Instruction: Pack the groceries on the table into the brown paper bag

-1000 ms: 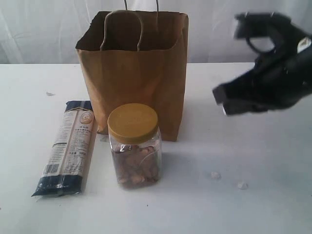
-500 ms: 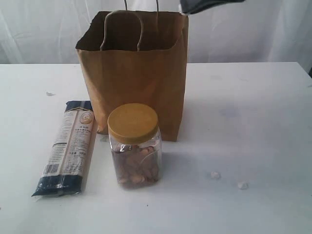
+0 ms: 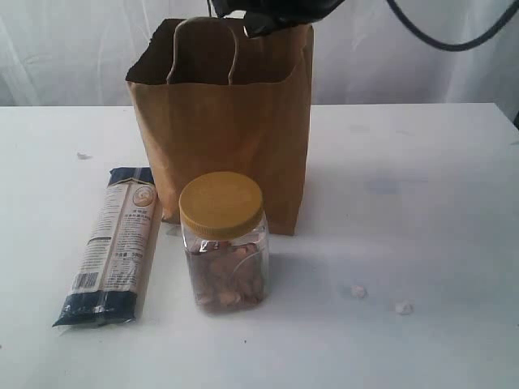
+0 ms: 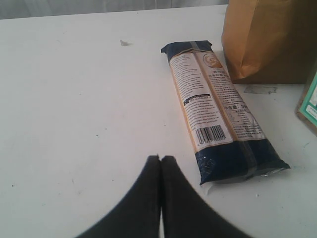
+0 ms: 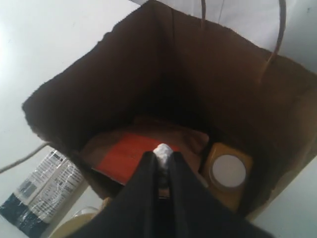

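Brown paper bag (image 5: 223, 84) opens directly beneath the right gripper (image 5: 161, 158), clenched perhaps on a white scrap (image 5: 162, 148).

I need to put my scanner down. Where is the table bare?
Right of the brown paper bag the table is bare, save two crumbs near the front. Left of the pasta packet is mostly free. Crowded: bag, jar and packet stand close together.

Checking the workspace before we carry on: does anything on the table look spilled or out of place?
Yes: two small white crumbs lie loose on the table, right of the jar, and another fleck lies left of the paper bag. They look like stray debris, not groceries. Nothing looks tipped.
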Tool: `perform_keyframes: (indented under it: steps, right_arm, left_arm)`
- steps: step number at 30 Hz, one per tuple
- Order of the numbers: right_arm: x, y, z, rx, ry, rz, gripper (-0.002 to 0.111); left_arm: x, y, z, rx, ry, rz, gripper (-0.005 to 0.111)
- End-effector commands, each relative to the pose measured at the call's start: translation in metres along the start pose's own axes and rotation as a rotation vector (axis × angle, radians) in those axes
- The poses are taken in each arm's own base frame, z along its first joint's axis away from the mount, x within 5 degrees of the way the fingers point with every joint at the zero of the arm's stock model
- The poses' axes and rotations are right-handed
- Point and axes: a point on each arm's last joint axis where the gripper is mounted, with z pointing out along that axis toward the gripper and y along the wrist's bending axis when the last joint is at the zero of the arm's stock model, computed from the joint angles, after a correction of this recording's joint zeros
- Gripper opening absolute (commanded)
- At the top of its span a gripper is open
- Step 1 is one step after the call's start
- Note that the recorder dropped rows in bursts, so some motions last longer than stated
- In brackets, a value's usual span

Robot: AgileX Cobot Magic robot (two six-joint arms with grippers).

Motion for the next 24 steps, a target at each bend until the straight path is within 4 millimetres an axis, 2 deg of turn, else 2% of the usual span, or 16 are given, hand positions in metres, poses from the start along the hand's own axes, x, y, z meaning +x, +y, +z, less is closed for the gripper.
perform_keyframes:
  steps: [1,5,14,19,24]
  right_arm:
    - [0.002,-0.003,0.013,0.013,0.010,-0.013,0.000]
    - [0.004,-0.004,0.020,0.016,0.021,-0.015,0.001]
    - [0.005,-0.007,0.020,0.044,0.035,-0.030,0.018]
    - [0.005,-0.007,0.019,0.043,0.037,-0.032,0.018]
    - [0.004,-0.005,0.002,0.038,0.049,-0.036,0.018]
  left_arm:
    - [0.001,0.000,0.000,0.000,-0.001,-0.012,0.000]
    - [0.001,0.000,0.000,0.000,-0.001,-0.012,0.000]
    - [0.001,0.000,0.000,0.000,-0.001,-0.012,0.000]
    - [0.001,0.000,0.000,0.000,-0.001,-0.012,0.000]
    - [0.001,0.000,0.000,0.000,-0.001,-0.012,0.000]
